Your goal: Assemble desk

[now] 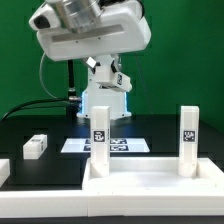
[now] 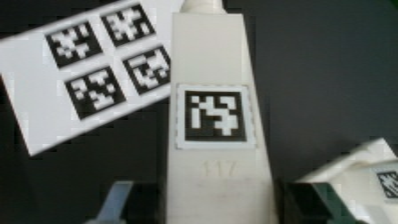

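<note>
White plastic desk top (image 1: 150,195), wide, flat, rectangular and rimmed, lies on the black table (image 1: 40,190) at the near edge of the exterior view, toward that view's right. Two square white plastic legs stand upright on it, each with a black-and-white marker tag near its upper end. The first upright leg (image 1: 100,135) is at the corner on the exterior view's left, and the second upright leg (image 1: 188,132) is well apart from it on the exterior view's right. A short white tagged piece (image 1: 35,146) lies on the table on the exterior view's left, clear of the desk top. The marker board (image 1: 130,146) lies flat just behind the first upright leg. The bulky white robot arm (image 1: 85,30) fills the upper part of this view against a green backdrop (image 1: 190,60); its fingers can partly be made out here. In the wrist view, a third leg (image 2: 214,110), long, square and white with a tag about midway along one face, runs away from the camera and ends in a narrower stub over the black table. The gripper (image 2: 201,205) has its dark fingers (image 2: 121,205) on either side of this leg's near end, jaws partway apart and clamped on its sides. The marker board (image 2: 98,75) shows four tags beside the third leg. A corner of another white tagged part (image 2: 365,178) shows at the frame edge; which part it is cannot be told.
</note>
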You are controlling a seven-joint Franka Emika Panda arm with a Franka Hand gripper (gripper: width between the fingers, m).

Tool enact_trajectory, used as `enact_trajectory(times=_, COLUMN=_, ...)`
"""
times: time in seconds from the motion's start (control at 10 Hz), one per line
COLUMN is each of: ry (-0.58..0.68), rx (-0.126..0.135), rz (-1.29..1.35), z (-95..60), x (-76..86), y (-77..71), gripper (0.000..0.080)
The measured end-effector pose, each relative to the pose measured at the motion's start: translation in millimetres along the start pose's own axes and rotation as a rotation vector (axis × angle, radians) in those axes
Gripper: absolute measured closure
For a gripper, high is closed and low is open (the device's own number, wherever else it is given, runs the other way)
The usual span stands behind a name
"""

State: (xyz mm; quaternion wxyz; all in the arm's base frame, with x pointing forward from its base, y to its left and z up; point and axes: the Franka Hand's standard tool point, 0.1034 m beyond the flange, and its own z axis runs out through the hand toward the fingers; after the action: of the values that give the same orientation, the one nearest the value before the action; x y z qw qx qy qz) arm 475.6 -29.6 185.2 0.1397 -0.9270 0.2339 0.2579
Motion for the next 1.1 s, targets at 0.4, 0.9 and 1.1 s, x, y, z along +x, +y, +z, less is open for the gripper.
enact_trajectory(times=0.4, ry=0.255, rx=-0.052, rz=-0.005, z=-13.1, x=7.3, y=-48.4, gripper=0.0512)
enact_trajectory(times=0.9, ry=0.626, rx=-0.075, rz=-0.138, z=-70.8, x=32.9, y=-80.3, gripper=0.0512)
enact_trajectory(times=1.1, ry=0.810, rx=-0.045, rz=-0.131, z=-72.9, x=41.1, y=-90.9, gripper=0.0512)
